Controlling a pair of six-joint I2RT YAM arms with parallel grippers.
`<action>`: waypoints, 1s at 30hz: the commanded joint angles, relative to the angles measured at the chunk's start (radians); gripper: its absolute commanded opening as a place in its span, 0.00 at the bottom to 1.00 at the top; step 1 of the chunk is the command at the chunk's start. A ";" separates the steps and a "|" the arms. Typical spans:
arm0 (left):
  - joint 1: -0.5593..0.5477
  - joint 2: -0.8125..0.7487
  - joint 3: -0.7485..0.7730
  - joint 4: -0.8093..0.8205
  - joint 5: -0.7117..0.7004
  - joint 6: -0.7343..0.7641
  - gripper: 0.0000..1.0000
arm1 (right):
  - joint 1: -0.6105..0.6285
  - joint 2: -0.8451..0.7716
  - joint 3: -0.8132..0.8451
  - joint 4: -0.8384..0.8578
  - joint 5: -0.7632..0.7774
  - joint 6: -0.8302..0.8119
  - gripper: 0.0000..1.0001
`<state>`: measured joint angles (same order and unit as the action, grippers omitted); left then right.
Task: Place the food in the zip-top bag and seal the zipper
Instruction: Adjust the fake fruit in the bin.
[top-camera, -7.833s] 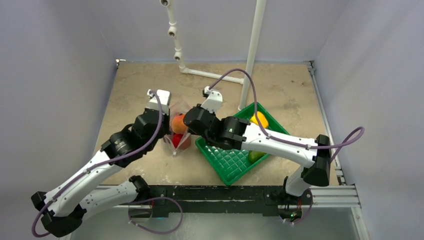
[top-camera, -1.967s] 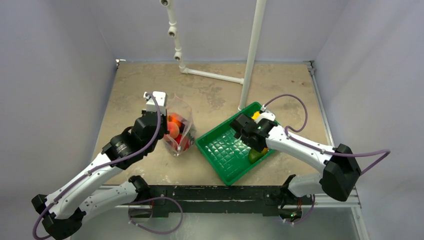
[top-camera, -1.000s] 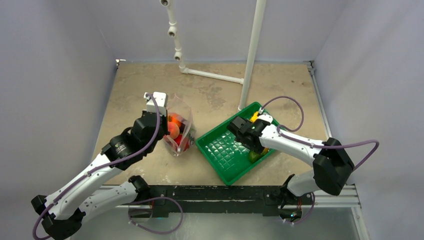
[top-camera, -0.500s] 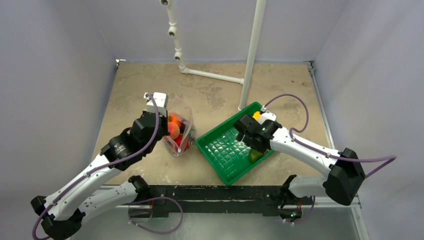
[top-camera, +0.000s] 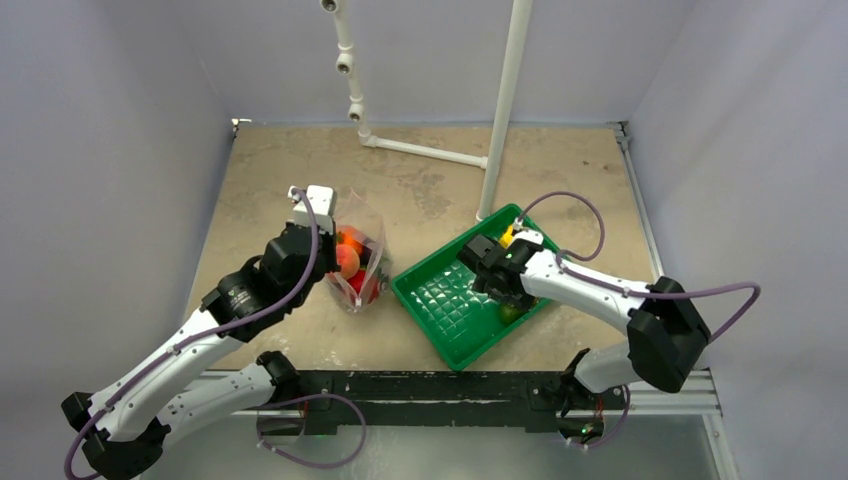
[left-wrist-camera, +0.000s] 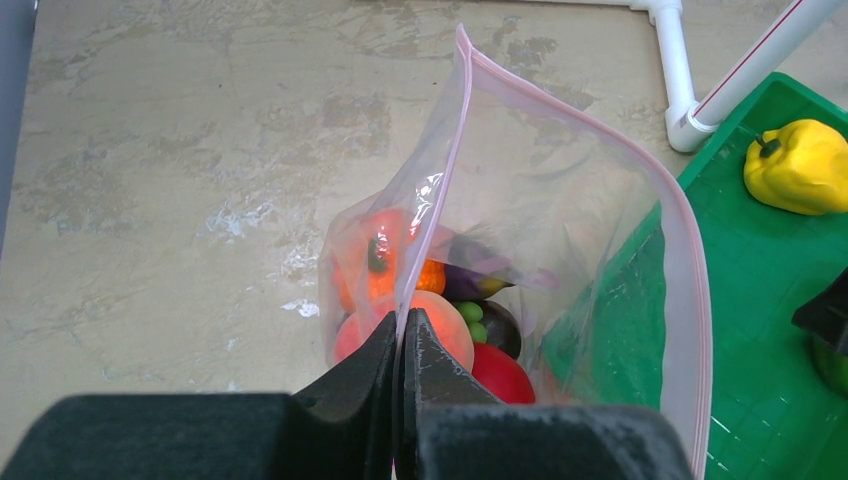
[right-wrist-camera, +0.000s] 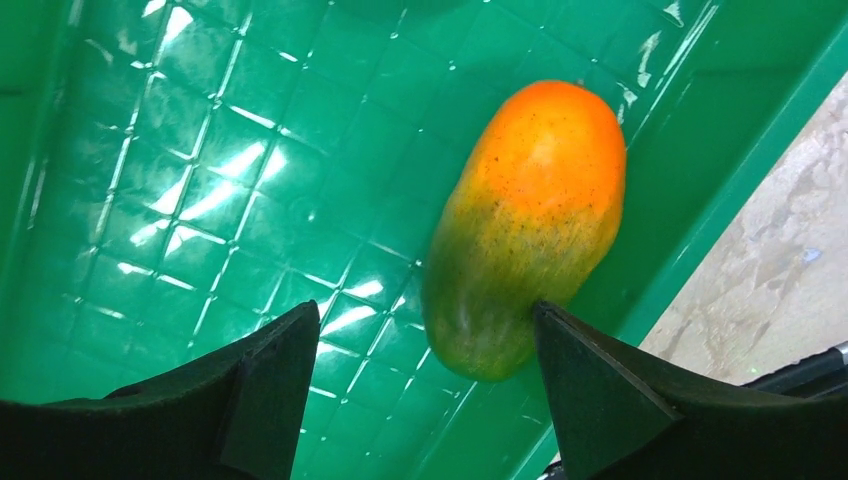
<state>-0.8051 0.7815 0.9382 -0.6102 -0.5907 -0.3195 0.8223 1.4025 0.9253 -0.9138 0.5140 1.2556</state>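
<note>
The clear zip-top bag (top-camera: 358, 255) stands open on the table, its pink zipper (left-wrist-camera: 455, 130) running round the mouth. My left gripper (left-wrist-camera: 403, 330) is shut on the bag's near mouth edge. Inside the bag lie food pieces: a peach (left-wrist-camera: 445, 335), a red tomato (left-wrist-camera: 500, 375), an orange fruit (left-wrist-camera: 375, 265) and a purple eggplant (left-wrist-camera: 480, 285). In the green tray (top-camera: 445, 320) a green-orange mango (right-wrist-camera: 525, 220) lies by the right wall. My right gripper (right-wrist-camera: 425, 305) is open around the mango's green end, with the right finger (right-wrist-camera: 580, 390) at its side. A yellow pepper (left-wrist-camera: 800, 165) sits at the tray's far corner.
A white pipe post (top-camera: 505, 110) rises just behind the tray, and a pipe rail (top-camera: 420, 148) lies on the table behind the bag. Purple cables loop off both arms. The tray's right wall (right-wrist-camera: 720, 220) runs close beside the mango.
The right arm left the bag, swung over the tray and has shifted slightly above the mango in the last second. The left gripper and the bag have not moved.
</note>
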 joint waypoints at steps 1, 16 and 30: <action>0.007 -0.002 -0.003 0.037 0.007 0.016 0.00 | -0.006 0.071 -0.001 -0.004 0.017 0.082 0.81; 0.006 0.013 -0.008 0.032 -0.003 0.016 0.00 | -0.006 0.039 0.101 0.189 -0.030 0.012 0.83; 0.007 0.014 -0.010 0.030 0.011 0.014 0.00 | -0.031 0.079 0.107 0.057 0.058 0.223 0.90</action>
<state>-0.8051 0.7982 0.9348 -0.6075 -0.5888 -0.3180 0.8154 1.4746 1.0012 -0.7940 0.5056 1.3827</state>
